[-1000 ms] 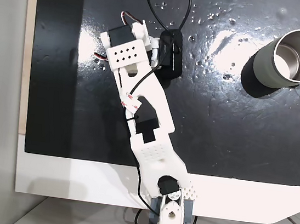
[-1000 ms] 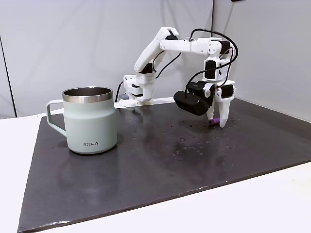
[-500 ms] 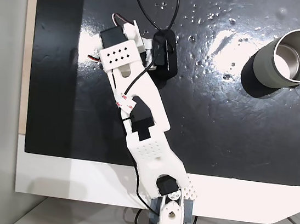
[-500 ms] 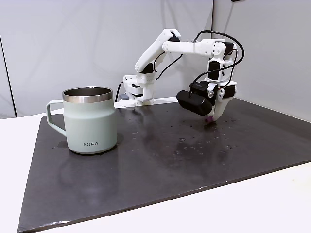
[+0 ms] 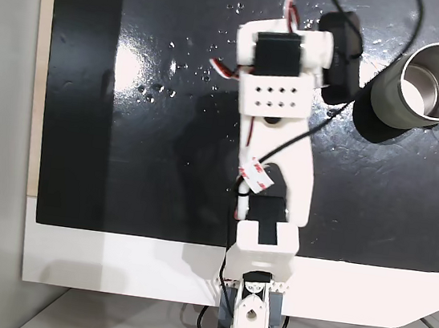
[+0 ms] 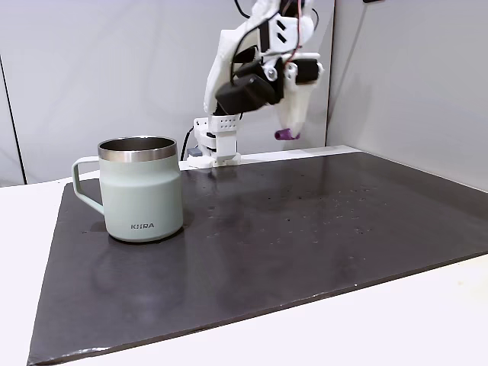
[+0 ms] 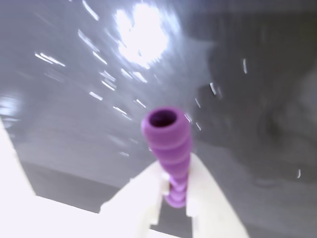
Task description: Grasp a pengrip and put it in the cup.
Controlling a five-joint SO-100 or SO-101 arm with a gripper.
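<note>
Between the tips of the white two-finger gripper (image 7: 174, 186), closed tight on it high above the dark tabletop (image 6: 305, 229), sticks the small purple ribbed tube-shaped pengrip (image 7: 168, 144), while the pale green steel-rimmed cup (image 6: 141, 189) stands well below and off to the gripper's side.

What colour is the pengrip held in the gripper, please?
Purple, with ribbed rings; the pengrip shows best in the wrist view, clamped in the gripper.
</note>
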